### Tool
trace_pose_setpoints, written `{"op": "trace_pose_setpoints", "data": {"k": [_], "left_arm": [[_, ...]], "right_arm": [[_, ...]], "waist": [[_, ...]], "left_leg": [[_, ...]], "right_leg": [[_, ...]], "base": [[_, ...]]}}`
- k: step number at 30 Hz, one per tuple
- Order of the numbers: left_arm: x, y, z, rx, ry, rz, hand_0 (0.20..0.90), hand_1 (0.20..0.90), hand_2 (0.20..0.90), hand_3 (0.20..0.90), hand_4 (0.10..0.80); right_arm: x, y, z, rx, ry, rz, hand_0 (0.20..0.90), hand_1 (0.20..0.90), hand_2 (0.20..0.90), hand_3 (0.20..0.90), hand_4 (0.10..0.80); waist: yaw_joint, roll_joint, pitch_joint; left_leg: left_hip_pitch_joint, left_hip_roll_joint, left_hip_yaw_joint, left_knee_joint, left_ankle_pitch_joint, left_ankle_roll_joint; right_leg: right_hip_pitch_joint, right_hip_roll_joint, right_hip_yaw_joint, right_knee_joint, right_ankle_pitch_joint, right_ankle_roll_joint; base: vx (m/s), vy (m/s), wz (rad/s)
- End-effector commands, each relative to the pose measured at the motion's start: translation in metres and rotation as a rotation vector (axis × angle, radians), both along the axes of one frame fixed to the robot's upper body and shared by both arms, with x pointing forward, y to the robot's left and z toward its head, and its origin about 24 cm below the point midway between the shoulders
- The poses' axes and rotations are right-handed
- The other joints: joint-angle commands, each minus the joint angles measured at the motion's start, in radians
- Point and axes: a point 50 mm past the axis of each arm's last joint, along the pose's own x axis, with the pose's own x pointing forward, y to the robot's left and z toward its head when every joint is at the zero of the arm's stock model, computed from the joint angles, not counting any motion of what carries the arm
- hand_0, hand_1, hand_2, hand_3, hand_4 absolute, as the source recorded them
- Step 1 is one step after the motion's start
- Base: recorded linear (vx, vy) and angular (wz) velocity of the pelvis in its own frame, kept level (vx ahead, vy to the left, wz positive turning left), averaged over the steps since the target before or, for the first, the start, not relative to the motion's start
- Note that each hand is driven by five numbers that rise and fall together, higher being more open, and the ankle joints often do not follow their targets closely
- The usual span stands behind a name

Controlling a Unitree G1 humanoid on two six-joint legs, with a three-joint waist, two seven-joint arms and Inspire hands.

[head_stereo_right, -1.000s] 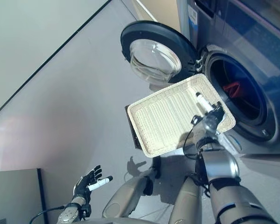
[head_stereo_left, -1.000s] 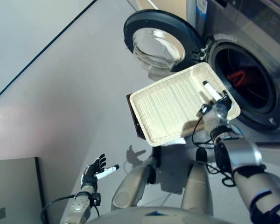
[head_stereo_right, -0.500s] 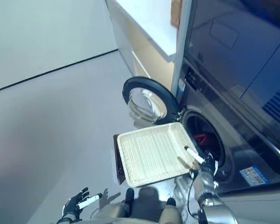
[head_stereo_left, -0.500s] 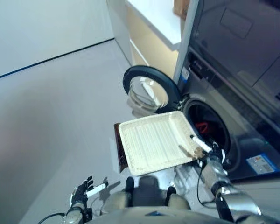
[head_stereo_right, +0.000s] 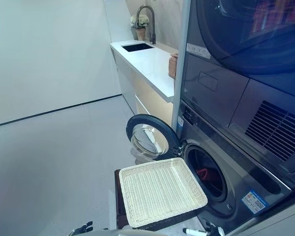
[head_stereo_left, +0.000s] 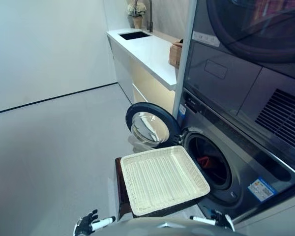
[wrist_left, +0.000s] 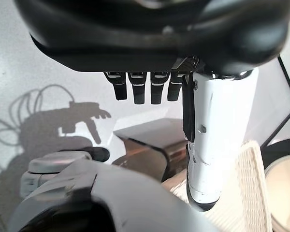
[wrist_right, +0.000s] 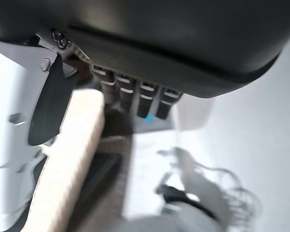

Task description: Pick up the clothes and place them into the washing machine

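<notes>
The shallow wicker basket [head_stereo_left: 162,179] lies flat and empty on the low dark brown box [head_stereo_left: 119,184] in front of the washing machine [head_stereo_left: 236,147]. The machine's round door [head_stereo_left: 150,129] stands open. A red piece of clothing [head_stereo_left: 204,161] lies inside the drum. My right hand [head_stereo_left: 214,220] is open and empty, low beside the basket's near right corner; in the right wrist view its fingers [wrist_right: 135,96] are straight next to the basket's rim [wrist_right: 67,159]. My left hand [head_stereo_left: 91,225] is open and empty, low at the left, its straight fingers [wrist_left: 142,89] showing in its wrist view.
A second machine [head_stereo_right: 246,44] is stacked above the washer. A white counter [head_stereo_right: 147,56] with a sink and tap runs along the wall behind the open door. Bare grey floor [head_stereo_left: 54,147] spreads to the left.
The camera has tilted up, so the whole picture shifted. My right hand has come off the basket's rim and moved back. The basket has settled flat on the box.
</notes>
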Motion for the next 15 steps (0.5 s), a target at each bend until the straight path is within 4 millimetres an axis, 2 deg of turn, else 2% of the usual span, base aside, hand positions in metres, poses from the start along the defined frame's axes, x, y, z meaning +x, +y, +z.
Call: {"op": "trace_pose_setpoints", "data": {"k": [1,4,15], "left_arm": [[0.028,0.013,0.006,0.034,-0.082,-0.019,0.9,0.9,0.9,0.9,0.8],[0.03,0.014,0.006,0.034,-0.088,-0.008,0.9,0.9,0.9,0.9,0.8],[0.028,0.01,0.004,0.039,-0.069,-0.004,0.9,0.9,0.9,0.9,0.8]], "right_arm": [[0.001,0.001,0.0,-0.024,0.004,0.039,0.9,0.9,0.9,0.9,0.8],[0.0,-0.002,0.001,-0.036,-0.009,0.001,0.9,0.9,0.9,0.9,0.8],[0.029,0.006,0.002,-0.025,-0.111,0.001,0.9,0.9,0.9,0.9,0.8]], "waist": [[-0.013,-0.051,-0.016],[-0.021,-0.049,-0.019],[-0.031,-0.046,-0.023]], "left_leg": [[0.019,-0.013,0.019,0.012,-0.023,-0.055],[0.028,-0.011,0.021,0.012,-0.026,-0.054],[0.037,-0.007,0.029,0.01,-0.032,-0.054]], "right_leg": [[0.073,0.012,-0.01,-0.169,0.096,0.011],[0.079,0.013,-0.004,-0.17,0.095,0.011],[0.077,0.018,0.009,-0.169,0.093,0.011]], "base": [[0.044,-0.021,-0.01],[0.013,-0.017,0.05],[0.004,-0.007,-0.03]]}}
